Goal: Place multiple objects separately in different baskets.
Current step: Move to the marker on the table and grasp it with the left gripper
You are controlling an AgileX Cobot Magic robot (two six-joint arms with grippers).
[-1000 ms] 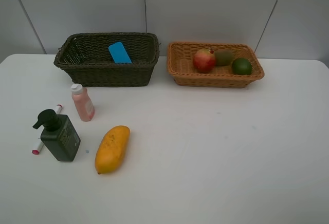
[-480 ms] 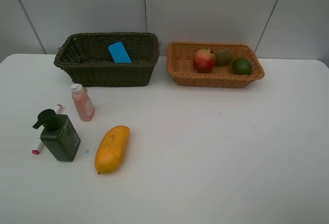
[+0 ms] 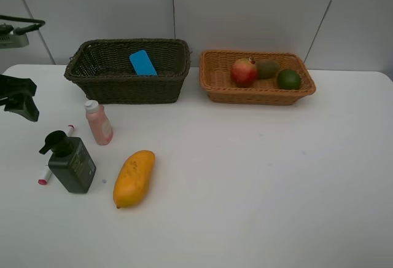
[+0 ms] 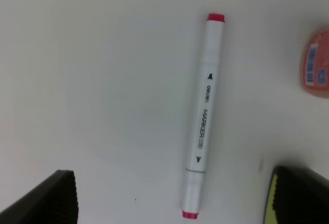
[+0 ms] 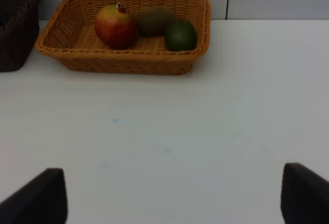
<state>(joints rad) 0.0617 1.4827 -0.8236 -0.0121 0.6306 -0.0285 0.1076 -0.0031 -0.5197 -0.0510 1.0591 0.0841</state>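
Note:
My left gripper (image 3: 18,99) hangs open at the table's left edge, above and left of the white-pink marker (image 3: 44,176). In the left wrist view the marker (image 4: 202,116) lies whole between the jaws of my left gripper (image 4: 172,183), untouched. The dark-green pump bottle (image 3: 72,163), pink bottle (image 3: 98,122) and yellow-orange mango (image 3: 134,177) stand on the table. The blue eraser (image 3: 142,63) leans in the dark basket (image 3: 123,88). The red-green pomegranate (image 3: 244,72), kiwi (image 3: 266,69) and lime (image 3: 288,79) lie in the orange-tan basket (image 3: 258,96). My right gripper (image 5: 172,188) is open and empty, out of the exterior view.
The white table (image 3: 258,182) stretches to the front and right of the items. A grey panelled wall (image 3: 245,10) stands just behind both baskets. The pink bottle's base (image 4: 315,62) shows at the edge of the left wrist view.
My left arm has come into the exterior view at the left edge, over the table near the marker. The objects and baskets have not moved.

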